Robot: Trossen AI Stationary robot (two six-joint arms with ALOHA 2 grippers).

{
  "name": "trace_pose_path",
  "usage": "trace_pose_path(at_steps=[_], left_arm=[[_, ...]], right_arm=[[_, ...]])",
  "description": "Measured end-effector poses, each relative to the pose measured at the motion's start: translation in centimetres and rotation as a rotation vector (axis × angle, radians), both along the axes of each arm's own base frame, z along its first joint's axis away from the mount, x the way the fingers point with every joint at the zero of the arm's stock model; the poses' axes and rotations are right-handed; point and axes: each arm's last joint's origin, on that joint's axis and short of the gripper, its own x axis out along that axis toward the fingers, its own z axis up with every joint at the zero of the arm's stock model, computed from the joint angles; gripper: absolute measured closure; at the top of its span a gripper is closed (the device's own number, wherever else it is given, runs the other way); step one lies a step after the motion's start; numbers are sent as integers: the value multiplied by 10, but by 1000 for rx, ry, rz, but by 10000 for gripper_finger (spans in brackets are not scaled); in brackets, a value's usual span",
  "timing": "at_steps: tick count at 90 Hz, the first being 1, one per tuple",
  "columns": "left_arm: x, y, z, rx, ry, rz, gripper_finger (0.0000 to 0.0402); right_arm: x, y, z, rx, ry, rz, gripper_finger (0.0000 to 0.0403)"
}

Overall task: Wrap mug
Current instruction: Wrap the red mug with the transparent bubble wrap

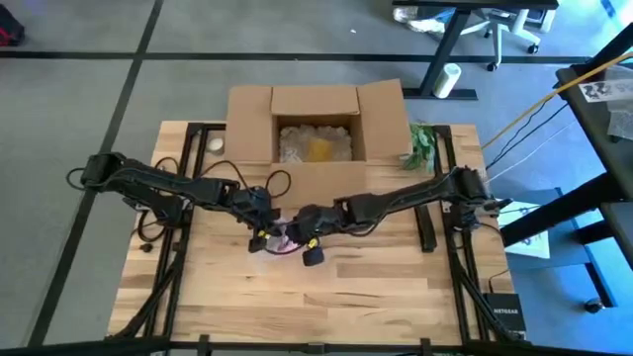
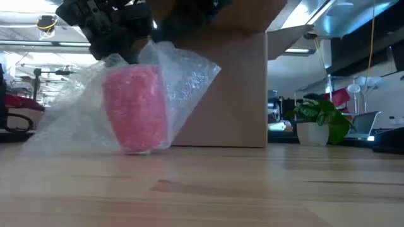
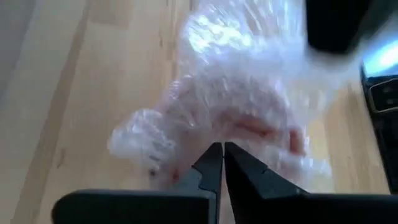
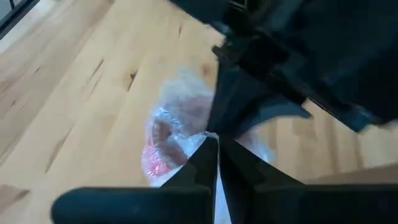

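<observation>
The mug (image 2: 134,108), pink and upright, stands on the table (image 1: 396,297) just in front of the box (image 1: 316,124), loosely swathed in wrap (image 2: 183,75). The left gripper (image 3: 219,155) and right gripper (image 4: 214,149) both meet over it, each with fingers pressed together on a fold of wrap. If either pulls sideways the light mug may tip, or the slick wrap may slip free. Only the low view shows the mug upright; the high view alone shows which arm is which
</observation>
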Motion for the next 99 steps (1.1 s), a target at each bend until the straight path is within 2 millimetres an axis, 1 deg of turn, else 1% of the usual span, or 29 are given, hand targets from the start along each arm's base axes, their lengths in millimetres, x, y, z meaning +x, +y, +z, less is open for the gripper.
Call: trace_pose_path(at_steps=[12, 22, 35, 56, 65, 74, 85, 93, 99], left_arm=[[1, 0, 1, 0, -11, -1, 402], [1, 0, 1, 0, -13, -1, 402], [0, 0, 2, -5, -13, 6, 402], [-13, -8, 22, 1, -94, -11, 402], [-20, -13, 30, 12, -117, -2, 402], [-29, -18, 30, 37, -70, 31, 402], [-35, -25, 27, 48, -15, 53, 402], [-39, -32, 24, 51, 14, 59, 402], [-42, -36, 22, 67, 39, 77, 402]], right_arm=[[7, 2, -19, 21, 32, 12, 403], [10, 3, -30, 39, 56, 15, 403], [12, 3, -35, 47, 72, 21, 403], [11, 3, -37, 50, 96, 13, 403], [11, 3, -31, 54, 127, 0, 403], [11, 2, -24, 50, 143, -3, 403], [11, -4, -19, 75, 175, -32, 403], [13, -11, -23, 119, 199, -61, 403], [13, -11, -26, 140, 218, -69, 403]])
